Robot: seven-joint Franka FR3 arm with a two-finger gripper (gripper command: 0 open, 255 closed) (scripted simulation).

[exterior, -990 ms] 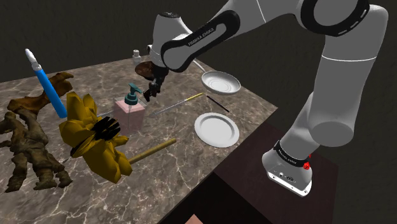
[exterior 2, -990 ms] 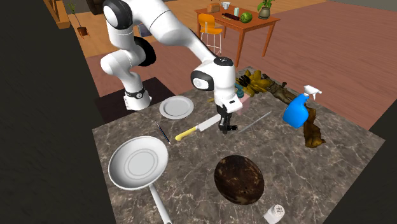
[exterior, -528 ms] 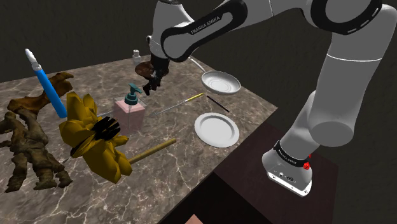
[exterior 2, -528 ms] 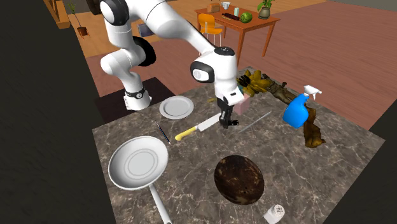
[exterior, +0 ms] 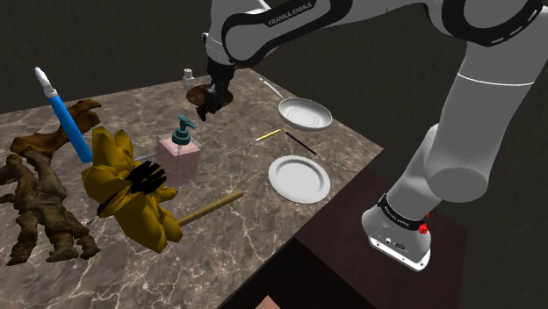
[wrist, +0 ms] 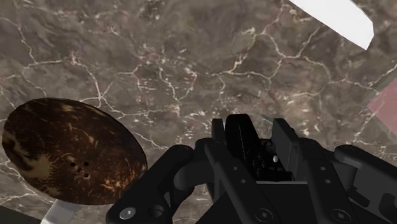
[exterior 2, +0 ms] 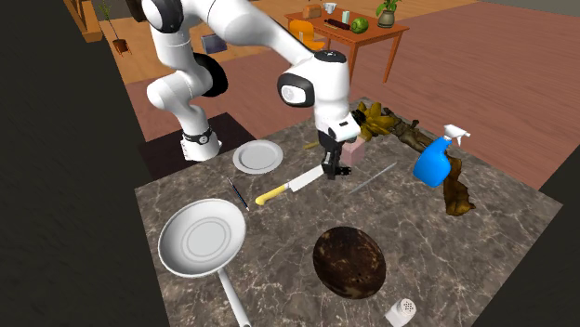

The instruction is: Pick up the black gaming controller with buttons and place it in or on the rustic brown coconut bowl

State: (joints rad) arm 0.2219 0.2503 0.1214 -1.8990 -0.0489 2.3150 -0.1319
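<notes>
**Controller gripped, bowl not yet reached**

Shoulder view: the gripper hangs above the tabletop, in front of the brown coconut bowl. Its load is dark against dark and hard to read.

Second exterior view: the bowl sits well apart from the gripper, with nothing in it.

Wrist view: the fingers clasp the black controller; its buttons are hidden.

The pick-up looks done. The carry and placement remain.

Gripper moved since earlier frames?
Yes. The gripper, shut on the black controller, has risen: in the shoulder view it was level with the pump of the pink soap dispenser and now hangs above it.
</notes>
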